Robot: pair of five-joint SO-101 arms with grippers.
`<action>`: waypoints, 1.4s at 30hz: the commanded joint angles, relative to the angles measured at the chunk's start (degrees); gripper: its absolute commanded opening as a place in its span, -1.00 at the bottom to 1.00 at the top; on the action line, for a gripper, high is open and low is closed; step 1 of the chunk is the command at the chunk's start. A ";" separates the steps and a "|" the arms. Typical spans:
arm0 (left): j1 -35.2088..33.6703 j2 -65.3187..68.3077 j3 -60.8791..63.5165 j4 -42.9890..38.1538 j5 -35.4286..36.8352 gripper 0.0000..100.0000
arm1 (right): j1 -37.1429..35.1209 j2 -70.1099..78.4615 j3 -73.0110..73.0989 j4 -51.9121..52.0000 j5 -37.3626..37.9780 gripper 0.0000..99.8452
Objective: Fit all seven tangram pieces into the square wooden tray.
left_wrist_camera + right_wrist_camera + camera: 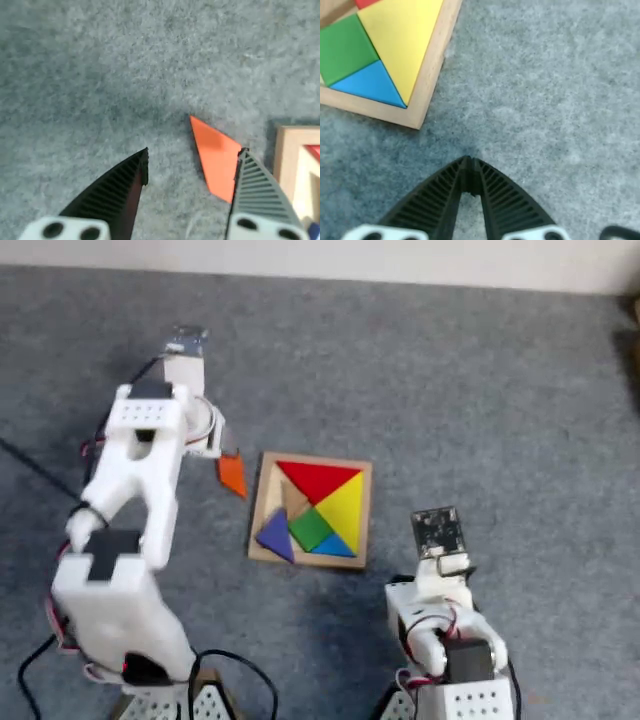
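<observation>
The square wooden tray lies mid-table and holds red, yellow, green and blue pieces. A purple triangle rests over its near-left corner. An orange parallelogram lies on the carpet just left of the tray. My left gripper hangs open over it, one finger overlapping the orange piece. The tray's edge lies close beside. My right gripper is shut and empty, near the tray's corner.
Grey carpet covers the table all round the tray. The right arm's base sits near the front edge, right of the tray. The left arm stretches along the left side.
</observation>
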 commanded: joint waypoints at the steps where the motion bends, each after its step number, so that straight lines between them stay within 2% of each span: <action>1: 2.15 6.02 -11.56 7.21 0.70 -0.44 | 0.66 -0.75 6.55 0.40 -0.18 -0.99; 6: 4.70 11.82 -17.36 12.48 0.70 -0.45 | 0.66 -0.75 6.55 0.40 -0.18 -0.99; 13: 5.32 16.31 -17.63 13.80 0.62 -0.45 | 0.66 -0.75 6.55 0.40 -0.18 -0.99; 20: 6.37 17.71 -18.24 15.74 0.26 -0.67 | 0.66 -0.75 6.55 0.40 -0.18 -0.99; 26: 6.73 17.54 -18.15 16.62 0.53 -0.69 | 0.66 -0.75 6.55 0.40 -0.18 -0.99; 30: 6.73 14.73 -17.89 20.13 0.44 -0.69 | 0.66 -0.75 6.55 0.40 -0.18 -0.99; 35: 6.90 6.99 -17.89 23.56 0.26 -0.80 | 0.66 -0.75 6.55 0.40 -0.18 -0.99; 42: 14.29 0.66 -17.54 28.84 0.62 -0.80 | 0.66 -0.75 6.55 0.40 -0.18 -0.99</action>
